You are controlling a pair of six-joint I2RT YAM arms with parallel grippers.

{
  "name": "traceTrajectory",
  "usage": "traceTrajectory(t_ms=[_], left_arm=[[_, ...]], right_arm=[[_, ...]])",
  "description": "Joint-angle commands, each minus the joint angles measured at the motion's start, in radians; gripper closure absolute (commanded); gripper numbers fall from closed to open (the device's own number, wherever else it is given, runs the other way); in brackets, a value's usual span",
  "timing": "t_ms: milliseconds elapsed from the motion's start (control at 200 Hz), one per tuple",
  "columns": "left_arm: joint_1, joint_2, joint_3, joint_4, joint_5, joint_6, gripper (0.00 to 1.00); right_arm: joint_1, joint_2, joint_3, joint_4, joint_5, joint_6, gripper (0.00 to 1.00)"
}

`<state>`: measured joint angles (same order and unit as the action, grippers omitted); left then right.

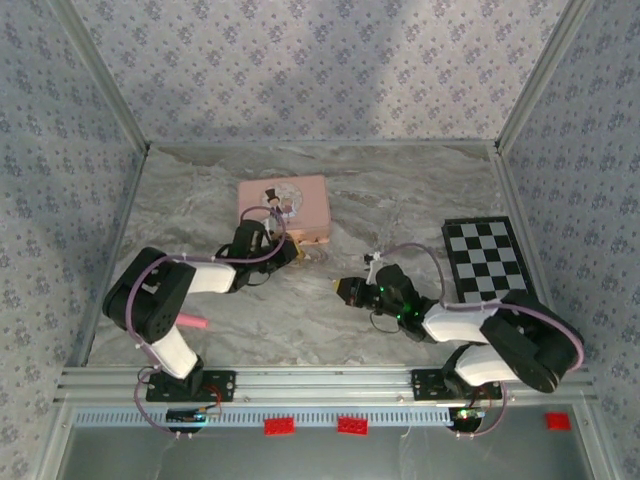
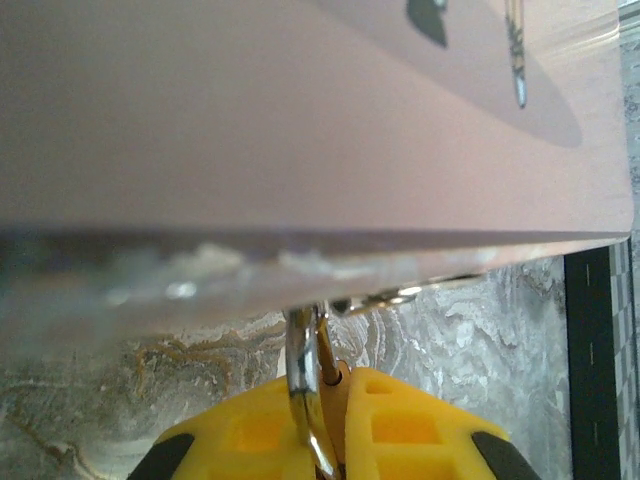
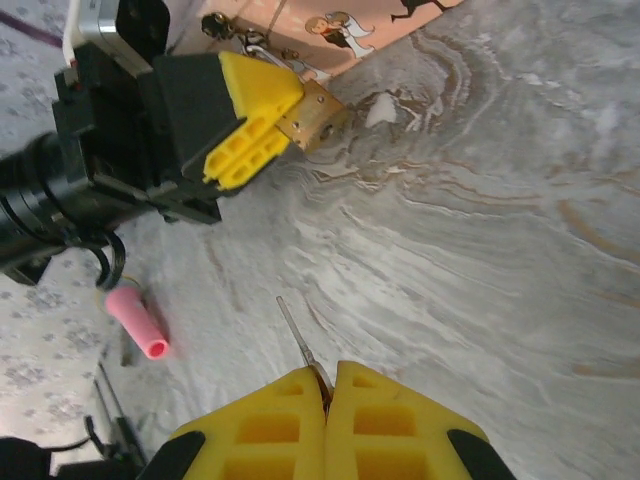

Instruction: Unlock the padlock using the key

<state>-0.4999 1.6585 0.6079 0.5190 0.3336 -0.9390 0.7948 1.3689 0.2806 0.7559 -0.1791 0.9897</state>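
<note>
Right wrist view gives me the clearest look at the padlock [image 3: 312, 115]. It sits just off the near edge of the box [image 3: 345, 25], its brass body poking out of my left hand [image 3: 283, 112], which is closed tight on it. Through the left wrist view, the yellow fingers [image 2: 400, 430] are pinched around the brass body, directly below the box's side.

The key [image 3: 296, 338] is clamped in my right hand [image 3: 328, 385]. The fingers are pressed together and the blade sticks out ahead, aimed roughly towards the box and well apart from the padlock, with bare surface [image 3: 480, 200] between them.

I judge the step in hand to be bringing key to keyhole; nothing is inserted yet. The next move calls for a slow advance towards the box, with the blade lined up on the lock's free end. I can't make out the keyhole, so I'd want its facing confirmed first.
</note>
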Motion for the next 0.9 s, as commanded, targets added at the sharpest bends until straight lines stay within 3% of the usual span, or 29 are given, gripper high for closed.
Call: traceTrajectory(t_ms=[0,410,585,894], left_arm=[[-0.014,-0.040,-0.035,0.070,0.089,-0.115,1.00],[-0.036,-0.038,-0.089,0.184,0.114,-0.187,1.00],[-0.045,-0.042,-0.091,0.191,0.120,-0.184,1.00],[-0.054,-0.040,-0.095,0.219,0.123,-0.192,1.00]], right_arm=[[0.002,0.078,0.017,0.131,-0.033,0.135,1.00],[-0.034,0.456,0.050,0.558,-0.154,0.370,1.00],[-0.051,0.553,0.086,0.637,-0.190,0.434,1.00],[-0.101,0.590,0.113,0.636,-0.245,0.458,1.00]])
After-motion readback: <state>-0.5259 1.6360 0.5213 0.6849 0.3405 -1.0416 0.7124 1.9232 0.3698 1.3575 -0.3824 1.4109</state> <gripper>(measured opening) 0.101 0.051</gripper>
